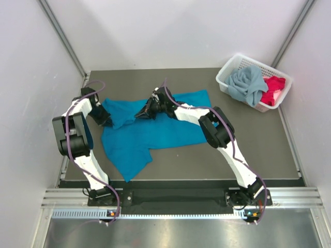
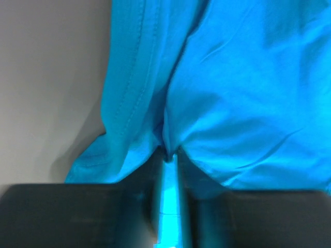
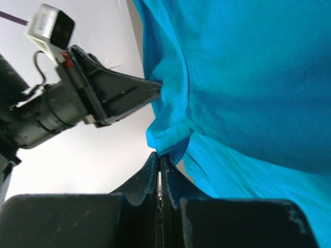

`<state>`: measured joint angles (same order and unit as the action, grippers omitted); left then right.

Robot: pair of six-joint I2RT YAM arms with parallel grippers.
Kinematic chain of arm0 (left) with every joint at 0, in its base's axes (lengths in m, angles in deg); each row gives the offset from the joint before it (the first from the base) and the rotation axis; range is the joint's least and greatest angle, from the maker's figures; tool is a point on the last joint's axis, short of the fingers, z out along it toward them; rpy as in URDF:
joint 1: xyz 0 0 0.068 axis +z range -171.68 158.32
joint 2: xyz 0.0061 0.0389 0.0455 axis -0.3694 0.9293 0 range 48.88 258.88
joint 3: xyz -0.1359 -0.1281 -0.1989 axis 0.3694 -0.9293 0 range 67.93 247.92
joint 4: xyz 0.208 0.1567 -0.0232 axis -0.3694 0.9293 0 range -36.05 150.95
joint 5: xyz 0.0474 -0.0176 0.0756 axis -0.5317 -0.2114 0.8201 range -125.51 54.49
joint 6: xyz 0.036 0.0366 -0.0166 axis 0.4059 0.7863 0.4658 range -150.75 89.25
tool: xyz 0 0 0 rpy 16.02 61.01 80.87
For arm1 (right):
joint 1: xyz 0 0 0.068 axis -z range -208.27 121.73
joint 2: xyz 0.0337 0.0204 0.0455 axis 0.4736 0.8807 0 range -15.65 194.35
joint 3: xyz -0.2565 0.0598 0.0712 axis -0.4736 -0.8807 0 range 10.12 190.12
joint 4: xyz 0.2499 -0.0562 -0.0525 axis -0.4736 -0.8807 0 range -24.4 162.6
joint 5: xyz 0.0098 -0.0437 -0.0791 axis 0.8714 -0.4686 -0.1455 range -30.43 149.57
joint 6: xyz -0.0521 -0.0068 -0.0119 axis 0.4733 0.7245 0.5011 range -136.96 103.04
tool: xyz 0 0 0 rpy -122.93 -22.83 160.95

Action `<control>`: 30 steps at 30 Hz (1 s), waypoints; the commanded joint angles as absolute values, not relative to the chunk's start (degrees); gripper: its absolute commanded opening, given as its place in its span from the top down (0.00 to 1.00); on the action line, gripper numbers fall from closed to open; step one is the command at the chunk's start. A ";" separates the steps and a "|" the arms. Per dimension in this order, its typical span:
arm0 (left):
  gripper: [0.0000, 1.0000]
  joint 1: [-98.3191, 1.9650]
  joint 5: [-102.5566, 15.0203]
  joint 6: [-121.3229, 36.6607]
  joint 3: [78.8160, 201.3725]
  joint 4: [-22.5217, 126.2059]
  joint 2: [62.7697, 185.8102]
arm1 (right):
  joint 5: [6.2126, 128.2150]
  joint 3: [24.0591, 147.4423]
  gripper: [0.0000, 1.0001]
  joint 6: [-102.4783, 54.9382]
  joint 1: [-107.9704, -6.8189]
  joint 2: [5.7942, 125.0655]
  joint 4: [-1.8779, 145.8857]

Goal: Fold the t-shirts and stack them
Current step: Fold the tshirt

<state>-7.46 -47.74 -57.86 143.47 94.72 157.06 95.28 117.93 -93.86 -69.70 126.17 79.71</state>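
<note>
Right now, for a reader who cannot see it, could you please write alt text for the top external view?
A teal-blue t-shirt lies rumpled on a dark table, with the left gripper and the right gripper pinching its far left part. A white basket at the far right corner holds a grey-blue shirt and a red-pink shirt.

I saw the teal t-shirt [image 1: 150, 137] as soft, matt knit cloth, finely ribbed up close, with a stitched hem. The right gripper [image 3: 159, 157] looked like matt black plastic, faintly scuffed at its edges. The table [image 1: 258, 150] had a dull, smooth, dark grey top. The basket [image 1: 226, 77] was white plastic lattice. The grey-blue t-shirt [image 1: 247, 85] and the red-pink t-shirt [image 1: 273, 88] were matt cloth. The rail [image 1: 181, 196] was ridged bare metal.
</note>
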 commanded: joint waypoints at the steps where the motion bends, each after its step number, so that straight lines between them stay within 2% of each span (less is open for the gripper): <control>1: 0.86 -7.18 -48.43 -57.29 146.50 94.28 156.82 | 96.05 120.77 1.00 -91.84 -69.05 126.56 78.67; 4: 0.99 -7.18 -48.43 -57.47 146.67 94.64 155.76 | 95.87 121.65 1.00 -90.26 -69.05 126.91 76.82; 5: 1.00 -7.18 -48.43 -57.56 146.76 95.16 155.58 | 95.96 122.00 1.00 -90.00 -69.05 126.91 76.56; 19: 0.98 -7.09 -47.99 -58.88 150.10 104.74 154.09 | 95.52 123.32 1.00 -86.91 -68.43 125.85 65.84; 21: 0.91 -6.91 -47.29 -59.05 150.36 104.31 154.52 | 95.35 123.76 0.99 -86.66 -68.43 125.85 65.66; 22: 0.75 -6.65 -46.24 -59.05 150.54 103.26 154.96 | 94.91 124.11 0.98 -86.30 -68.35 126.38 65.48; 26: 0.65 -5.68 -46.14 -58.61 155.80 105.26 159.79 | 94.82 127.79 0.86 -82.36 -67.82 128.92 61.98; 30: 0.61 -5.77 -46.14 -58.96 153.45 102.74 156.03 | 94.21 127.28 0.78 -76.83 -67.64 127.35 57.93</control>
